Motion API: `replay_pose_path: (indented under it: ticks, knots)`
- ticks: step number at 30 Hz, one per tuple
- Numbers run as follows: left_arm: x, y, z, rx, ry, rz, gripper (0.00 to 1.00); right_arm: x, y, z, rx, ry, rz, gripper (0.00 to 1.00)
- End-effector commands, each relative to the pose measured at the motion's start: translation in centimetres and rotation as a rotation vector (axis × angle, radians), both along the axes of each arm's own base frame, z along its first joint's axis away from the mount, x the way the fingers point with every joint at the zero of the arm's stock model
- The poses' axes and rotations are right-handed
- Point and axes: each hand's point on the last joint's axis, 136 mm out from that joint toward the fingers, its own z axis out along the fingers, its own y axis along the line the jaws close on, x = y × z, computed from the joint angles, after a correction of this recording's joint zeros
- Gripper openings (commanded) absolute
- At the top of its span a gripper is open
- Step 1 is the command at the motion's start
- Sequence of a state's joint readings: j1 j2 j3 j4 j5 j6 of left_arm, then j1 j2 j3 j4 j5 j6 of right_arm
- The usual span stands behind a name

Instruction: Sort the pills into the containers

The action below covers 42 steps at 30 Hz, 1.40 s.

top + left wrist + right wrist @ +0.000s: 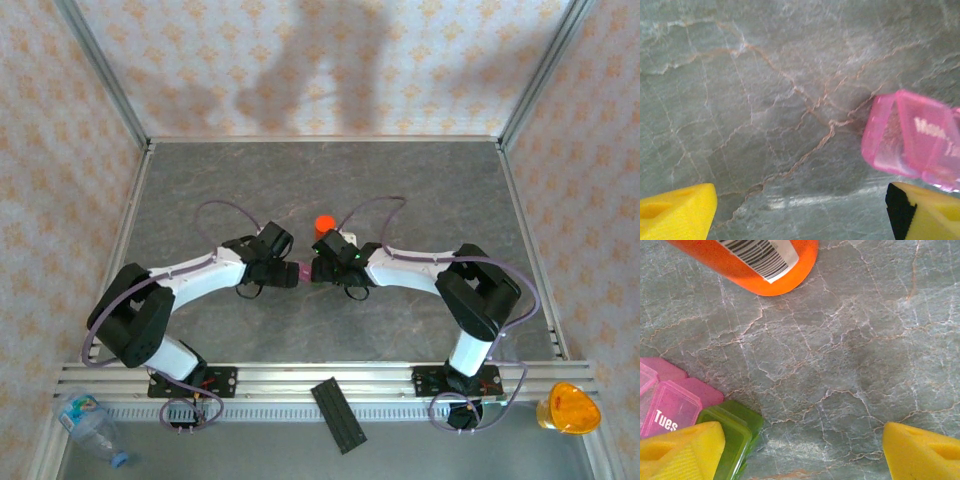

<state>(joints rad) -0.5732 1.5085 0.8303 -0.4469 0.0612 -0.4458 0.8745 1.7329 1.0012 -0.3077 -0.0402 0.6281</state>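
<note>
Grey marbled tabletop point(200, 190), boxed in by walls of cream patterned paper.

- Far left, below the near rail: a clear plastic water bottle point(92, 428).
- White-and-black left arm point(190, 275) reaches in toward centre. I read the left end effector point(290, 268) as released: in its wrist view the two yellow fingers point(675, 212) stand wide apart with bare tabletop between them.
- Small joined plastic containers, one translucent pink and one green, point(303, 270) sit at centre, between the two end effectors. From the left wrist the pink box point(912, 137) lies just above the right-hand finger. I cannot tell whether they touch.
- Right end effector point(316, 265) faces the left one and is also released, its yellow fingers point(922, 450) spread over bare tabletop. In its wrist view the pink box marked "Tues" point(670, 412) and the green box point(732, 432) lie side by side, partly behind the left-hand finger.
- Orange cylindrical bottle with a barcode label point(765, 260) stands just beyond the containers, apart from them.
- Black flat rectangular bar point(340, 415) lies at the near edge.
- Right arm point(450, 280) mirrors the left.
- Far right, near corner: an orange-yellow rounded plastic object point(570, 408).
</note>
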Motion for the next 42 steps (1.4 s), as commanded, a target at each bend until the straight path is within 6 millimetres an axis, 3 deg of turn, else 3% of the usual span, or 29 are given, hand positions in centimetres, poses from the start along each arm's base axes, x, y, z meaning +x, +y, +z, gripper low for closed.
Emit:
replay_pose_path:
  ticks: [1,19,33,36,42]
  knots:
    - [2.1,0.1,1.3,0.010,-0.062,0.018,0.89,-1.9,-2.4,-2.8,-0.122,0.065,0.001,0.83]
    - [6.0,-0.8,2.2,-0.006,-0.093,0.032,0.89,-2.1,-2.4,-3.1,-0.130,0.070,0.005,0.83]
    - [6.0,-1.1,-0.4,-0.008,-0.049,0.044,0.88,-2.1,-2.3,-3.0,-0.130,0.070,0.010,0.83]
    - [6.0,-1.3,0.0,-0.022,-0.055,0.044,0.88,-2.0,-2.3,-2.8,-0.129,0.067,0.010,0.83]
    - [6.2,-1.6,3.3,-0.067,-0.110,0.045,0.89,-1.7,-2.0,-1.8,-0.129,0.050,0.020,0.83]
